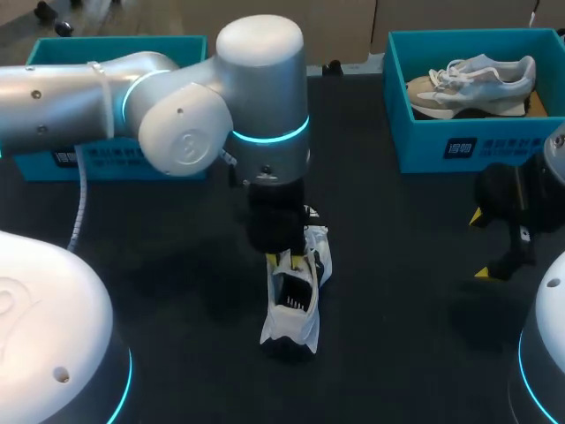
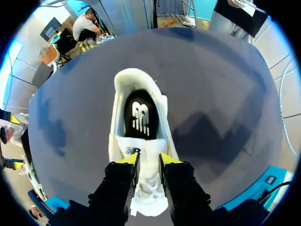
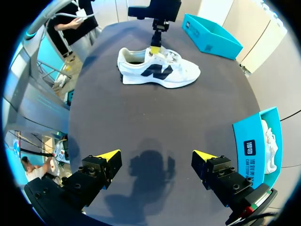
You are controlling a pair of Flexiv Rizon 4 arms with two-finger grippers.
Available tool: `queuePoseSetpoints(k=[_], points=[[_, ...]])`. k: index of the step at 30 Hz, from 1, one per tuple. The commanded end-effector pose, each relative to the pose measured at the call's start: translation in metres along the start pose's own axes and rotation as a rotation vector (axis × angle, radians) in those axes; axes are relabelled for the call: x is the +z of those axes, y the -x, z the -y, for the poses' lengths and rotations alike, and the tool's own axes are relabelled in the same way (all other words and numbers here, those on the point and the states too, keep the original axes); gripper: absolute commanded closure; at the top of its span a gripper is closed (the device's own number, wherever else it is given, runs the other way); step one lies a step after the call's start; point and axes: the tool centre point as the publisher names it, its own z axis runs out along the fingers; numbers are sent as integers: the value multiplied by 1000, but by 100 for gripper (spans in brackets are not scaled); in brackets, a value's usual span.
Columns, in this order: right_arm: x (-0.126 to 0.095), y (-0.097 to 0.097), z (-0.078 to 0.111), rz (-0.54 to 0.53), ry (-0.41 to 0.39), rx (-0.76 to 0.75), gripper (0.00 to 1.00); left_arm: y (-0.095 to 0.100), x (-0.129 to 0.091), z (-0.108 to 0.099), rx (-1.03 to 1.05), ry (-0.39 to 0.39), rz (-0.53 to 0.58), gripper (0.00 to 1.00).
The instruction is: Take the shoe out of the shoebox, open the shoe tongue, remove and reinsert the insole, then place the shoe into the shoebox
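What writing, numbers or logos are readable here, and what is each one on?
Right shoebox front: black label, characters too small to read.
Left shoebox front: label partly hidden, blurred.
Shoe side: dark emblem, not a word.
Insole: white logo mark, no readable words.
Tongue: small tag print, too small to read.
No numbers readable.

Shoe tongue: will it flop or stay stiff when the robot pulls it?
Probably floppy: the shoe tongue looks thin and soft, pinched in the left end effector. The white shoe looks light, so it might lift or slide too, though its flat sole should stop it tipping.
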Motion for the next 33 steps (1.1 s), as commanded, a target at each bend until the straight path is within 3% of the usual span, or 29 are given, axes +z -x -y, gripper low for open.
queuePoseSetpoints(k=[1, 4, 6, 8, 10, 11, 12, 26, 28, 33], points=[[0, -2, 0, 3, -2, 0, 0, 0, -21, 10, 5, 45, 5, 71], [0, -2, 0, 3, -2, 0, 0, 3, -38, 16, -8, 74, 11, 69], [0, -2, 0, 3, -2, 0, 0, 6, -47, 17, -71, 50, 1, 60], [0, -2, 0, 3, -2, 0, 0, 7, -54, 13, -195, -19, -10, 55], [0, -2, 0, 3, -2, 0, 0, 6, -56, 6, -392, -144, -7, 51], [0, -2, 0, 3, -2, 0, 0, 5, -56, 6, -483, -186, -2, 19], [0, -2, 0, 3, -2, 0, 0, 2, -57, 5, -545, -221, 14, 0], [0, -2, 0, 3, -2, 0, 0, -1, -60, 8, -544, -219, 14, 0], [0, -2, 0, 3, -2, 0, 0, -1, -58, 9, -617, -239, 18, 0], [0, -2, 0, 3, -2, 0, 0, 2, -61, 39, -909, -279, -41, 0]])
